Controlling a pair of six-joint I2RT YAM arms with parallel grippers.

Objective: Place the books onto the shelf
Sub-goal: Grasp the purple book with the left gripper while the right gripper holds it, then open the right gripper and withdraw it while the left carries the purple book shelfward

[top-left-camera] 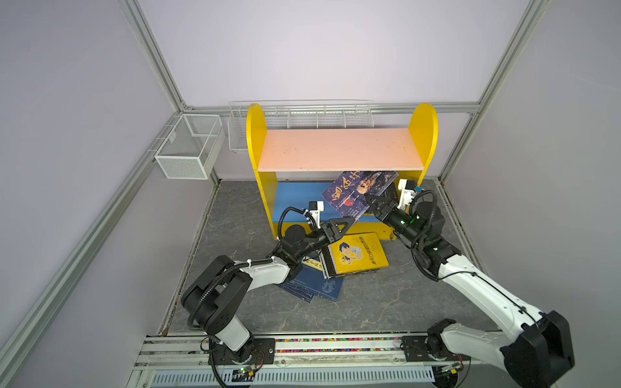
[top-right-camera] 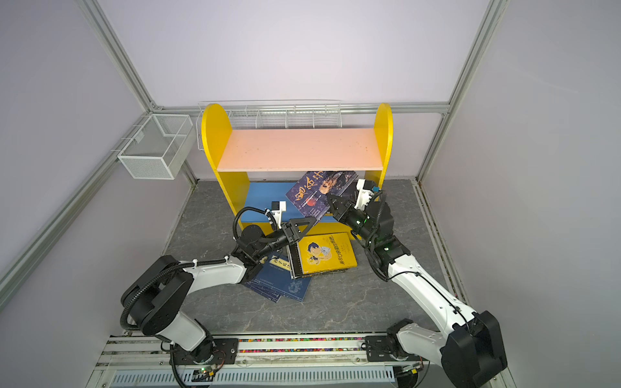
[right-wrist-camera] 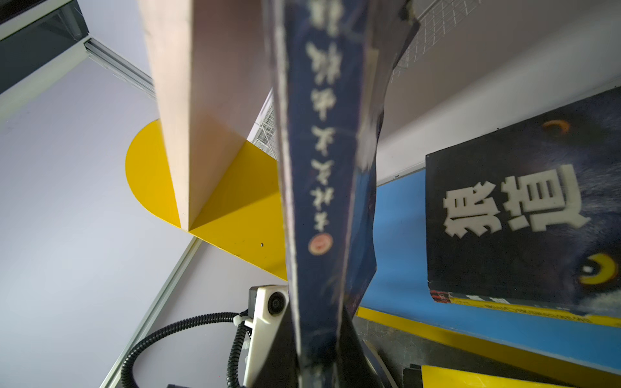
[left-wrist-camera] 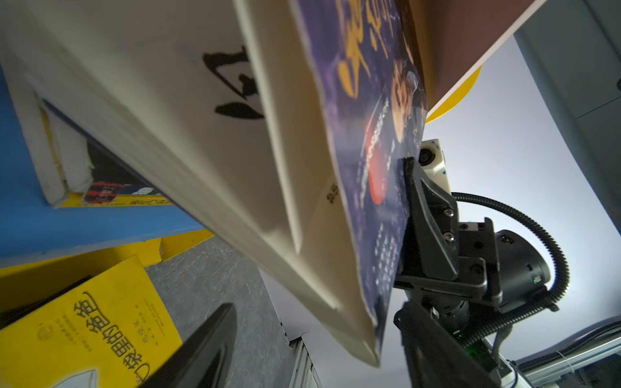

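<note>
My right gripper (top-left-camera: pixel 371 199) (right-wrist-camera: pixel 316 352) is shut on a dark purple book (top-left-camera: pixel 356 193) (top-right-camera: pixel 316 191). It holds the book tilted in front of the shelf's (top-left-camera: pixel 257 134) lower opening, under the pink board (top-left-camera: pixel 336 151). My left gripper (top-left-camera: pixel 346 223) (left-wrist-camera: pixel 314 312) is open, and the book's lower corner (left-wrist-camera: pixel 366 349) hangs between its jaws. Another dark book (right-wrist-camera: pixel 521 218) lies on the blue board (right-wrist-camera: pixel 400 235). A yellow cartoon book (top-left-camera: pixel 356 252) tops a pile on the floor, with navy books (top-left-camera: pixel 316 285) beside it under the left arm.
A white mesh basket (top-left-camera: pixel 188 147) hangs on the left wall, and a wire rack (top-left-camera: pixel 302 117) sits behind the shelf. The grey marbled floor (top-left-camera: pixel 386 295) lies in front of the pile. Aluminium frame posts stand at both back corners.
</note>
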